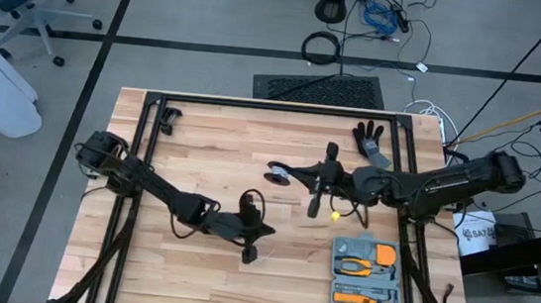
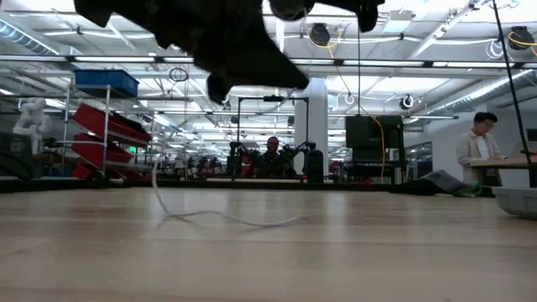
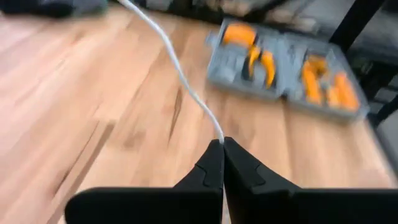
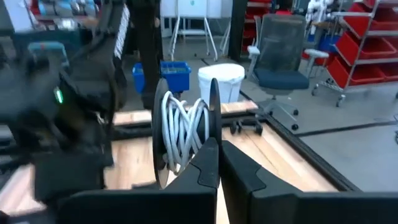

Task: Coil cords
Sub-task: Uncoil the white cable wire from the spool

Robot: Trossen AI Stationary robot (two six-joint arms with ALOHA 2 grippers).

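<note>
The left gripper [image 3: 222,144] has its fingers clenched on the thin white cord [image 3: 177,68], which runs away from the tips across the wooden desk [image 3: 74,112] toward the black reel. The right gripper [image 4: 217,149] is pinched tight on the rim of the black reel [image 4: 183,134], held upright with several white turns already lying between its two discs. From above, the reel [image 1: 277,175] sits just past the desk's centre toward one o'clock, and the left gripper [image 1: 250,239] hangs near six o'clock of the centre. At desk level a slack length of cord [image 2: 222,218] lies loose and wavy on the wood. That slack is the main worry: if the free run is not kept taut, a new turn could ride over the disc edge and slip off, or the loose loop could drag and snag on the tool case. The pinch on such a thin cord looks slight, so a hard pull may draw it out of the fingers. Equally, the narrow hold on the reel's rim could let it twist or drop under tension.
</note>
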